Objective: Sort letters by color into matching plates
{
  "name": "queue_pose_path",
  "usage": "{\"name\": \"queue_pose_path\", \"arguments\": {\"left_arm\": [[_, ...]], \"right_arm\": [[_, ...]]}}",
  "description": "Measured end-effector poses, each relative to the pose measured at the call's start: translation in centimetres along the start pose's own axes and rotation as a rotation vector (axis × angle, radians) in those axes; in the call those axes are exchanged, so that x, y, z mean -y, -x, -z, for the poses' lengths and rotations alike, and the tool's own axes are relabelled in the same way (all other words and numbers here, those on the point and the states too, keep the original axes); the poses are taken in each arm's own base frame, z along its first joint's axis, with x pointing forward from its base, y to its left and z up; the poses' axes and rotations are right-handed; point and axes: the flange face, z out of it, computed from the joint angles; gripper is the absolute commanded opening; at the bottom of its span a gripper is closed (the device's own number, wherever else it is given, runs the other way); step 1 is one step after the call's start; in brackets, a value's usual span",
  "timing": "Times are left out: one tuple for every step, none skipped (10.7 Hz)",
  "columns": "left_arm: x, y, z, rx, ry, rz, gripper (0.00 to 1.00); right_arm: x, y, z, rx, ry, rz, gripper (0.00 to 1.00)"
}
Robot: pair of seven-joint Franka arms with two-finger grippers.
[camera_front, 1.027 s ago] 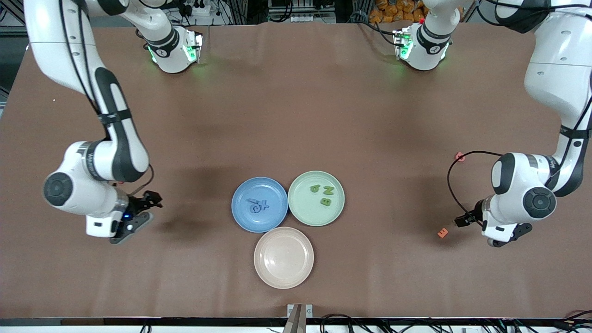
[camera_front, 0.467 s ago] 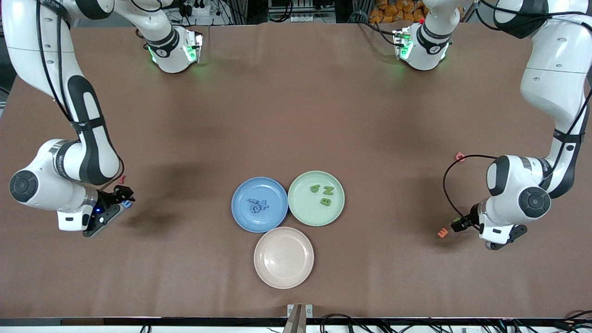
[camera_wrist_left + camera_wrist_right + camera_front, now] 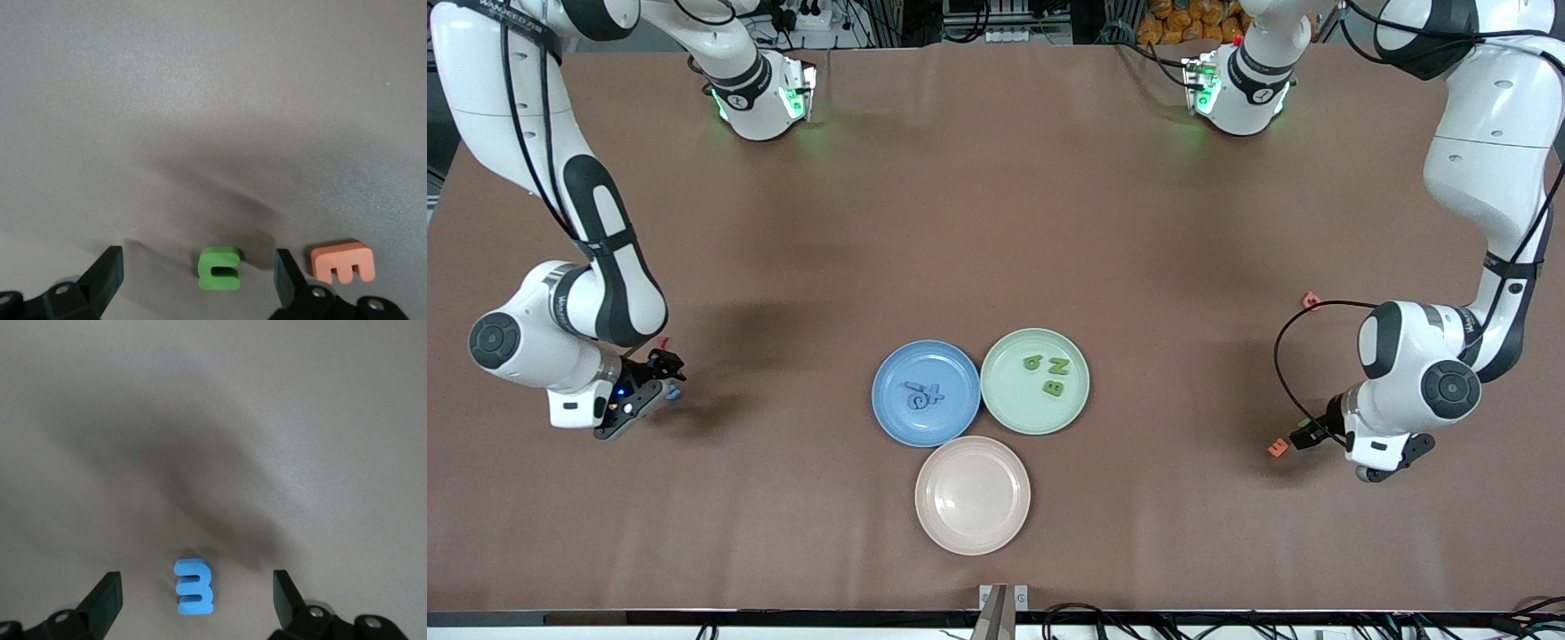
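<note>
Risk: left gripper (image 3: 197,280), jaws spread around green letter (image 3: 219,268), clips orange letter (image 3: 342,263); right gripper (image 3: 193,603), spread, straddles blue letter (image 3: 194,587).

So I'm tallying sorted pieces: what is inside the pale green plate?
The pale green plate holds three green letters, lying apart from each other, none stacked. Its other bare parts hold nothing, and nothing covers the plate; neither gripper is near it.
</note>
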Motion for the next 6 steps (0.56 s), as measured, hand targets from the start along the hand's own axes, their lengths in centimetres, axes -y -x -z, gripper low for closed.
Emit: {"name": "queue_pose_path", "arguments": {"left_arm": [[0.0, 0.0, 0.0, 0.000, 0.000, 0.000, 1.00], [0.0, 0.0, 0.0, 0.000, 0.000, 0.000, 1.00], [0.0, 0.0, 0.0, 0.000, 0.000, 0.000, 1.00], [0.0, 0.0, 0.0, 0.000, 0.000, 0.000, 1.00], [0.0, 0.0, 0.0, 0.000, 0.000, 0.001, 1.00], [0.0, 0.0, -0.1, 0.001, 0.000, 0.015, 1.00]], "right_arm": [[0.3, 0.3, -0.6, -0.005, 0.012, 0.002, 1.00], [0.6, 0.6, -1.3, -0.008, 0.022, 0.003, 1.00], [0.9, 0.9, -1.8, -0.007, 0.025, 0.004, 1.00], [1.1, 1.0, -2.1, -0.007, 0.026, 0.009, 1.00], [1.1, 1.0, -2.1, -0.008, 0.029, 0.015, 0.86], [1.1, 1.1, -2.2, -0.010, 0.034, 0.019, 0.70]]}}
